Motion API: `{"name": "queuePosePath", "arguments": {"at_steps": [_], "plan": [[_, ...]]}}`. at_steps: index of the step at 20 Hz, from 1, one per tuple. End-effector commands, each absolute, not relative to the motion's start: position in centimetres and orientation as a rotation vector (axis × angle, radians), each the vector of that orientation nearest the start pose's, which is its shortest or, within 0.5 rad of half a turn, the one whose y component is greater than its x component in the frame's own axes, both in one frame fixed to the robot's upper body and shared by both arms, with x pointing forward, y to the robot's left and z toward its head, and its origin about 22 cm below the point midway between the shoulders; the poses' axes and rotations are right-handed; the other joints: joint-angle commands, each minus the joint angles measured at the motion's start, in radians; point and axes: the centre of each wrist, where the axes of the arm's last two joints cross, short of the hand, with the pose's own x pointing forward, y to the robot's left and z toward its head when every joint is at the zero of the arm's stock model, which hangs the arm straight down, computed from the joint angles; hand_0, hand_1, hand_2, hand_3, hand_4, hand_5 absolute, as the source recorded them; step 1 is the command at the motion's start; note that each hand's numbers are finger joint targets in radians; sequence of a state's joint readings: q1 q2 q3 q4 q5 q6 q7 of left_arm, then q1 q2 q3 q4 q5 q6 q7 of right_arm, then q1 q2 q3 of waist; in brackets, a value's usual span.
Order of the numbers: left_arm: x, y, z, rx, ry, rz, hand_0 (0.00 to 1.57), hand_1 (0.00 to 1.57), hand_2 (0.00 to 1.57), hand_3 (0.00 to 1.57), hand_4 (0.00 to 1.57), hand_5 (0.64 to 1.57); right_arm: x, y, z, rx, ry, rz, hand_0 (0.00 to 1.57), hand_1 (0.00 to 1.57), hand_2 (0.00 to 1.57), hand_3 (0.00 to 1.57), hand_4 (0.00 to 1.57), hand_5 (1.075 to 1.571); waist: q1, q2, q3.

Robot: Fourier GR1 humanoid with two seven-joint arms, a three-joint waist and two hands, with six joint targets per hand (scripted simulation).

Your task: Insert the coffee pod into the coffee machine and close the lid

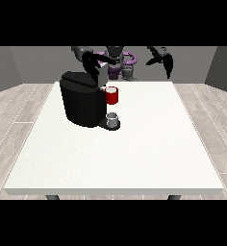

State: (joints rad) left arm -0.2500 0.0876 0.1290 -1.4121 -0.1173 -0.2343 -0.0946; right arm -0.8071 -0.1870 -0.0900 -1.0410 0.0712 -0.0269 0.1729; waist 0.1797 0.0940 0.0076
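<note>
One white table [149, 144], grey plank floor [19, 103], grey walls; black coffee machine [81, 103] on it; both hands' finger state unclear.

One camera stands across the white table [149, 144], facing the robot [116, 60] at twelve o'clock, set fairly far back.

A black coffee machine [81, 103] is carried on the far, view-left part of a large white table [149, 153], and a small grey cup [112, 118] is seated on the machine's base.
</note>
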Motion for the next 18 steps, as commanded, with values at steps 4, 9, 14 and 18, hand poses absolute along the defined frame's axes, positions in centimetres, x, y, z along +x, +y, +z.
{"name": "queuePosePath", "arguments": {"at_steps": [4, 9, 14, 18], "plan": [[31.2, 24.9, 4.1, -0.06, -1.738, -0.343, 0.0, 0.0, 0.0, 0.0, 0.39, 1.571, 40.9, -14.4, 16.3, -0.126, -1.782, 0.405, 0.0, 0.0, 0.0, 0.0, 0.1, 1.571, 0.101, 0.032, -0.0082], [31.3, 23.8, 4.0, -0.093, -1.76, -0.381, 0.0, 0.0, 0.0, 0.0, 0.4, 1.571, 41.4, -16.5, 21.1, -0.218, -1.842, 0.425, 0.0, 0.0, 0.0, 0.0, 0.3, 1.571, 0.156, 0.061, -0.0083], [31.7, 23.2, 4.8, -0.128, -1.798, -0.404, 0.0, 0.0, 0.0, 0.0, 0.42, 1.571, 41.2, -17.5, 22.4, -0.231, -1.837, 0.399, 0.0, 0.0, 0.0, 0.0, 0.1, 1.571, 0.192, 0.094, -0.0076], [32.9, 21.7, 6.7, -0.147, -1.832, -0.428, 0.0, 0.0, 0.0, 0.0, 0.37, 1.571, 40.5, -17.1, 24.2, -0.287, -1.862, 0.399, 0.0, 0.0, 0.0, 0.0, 0.09, 1.571, 0.246, 0.129, -0.007]]}}
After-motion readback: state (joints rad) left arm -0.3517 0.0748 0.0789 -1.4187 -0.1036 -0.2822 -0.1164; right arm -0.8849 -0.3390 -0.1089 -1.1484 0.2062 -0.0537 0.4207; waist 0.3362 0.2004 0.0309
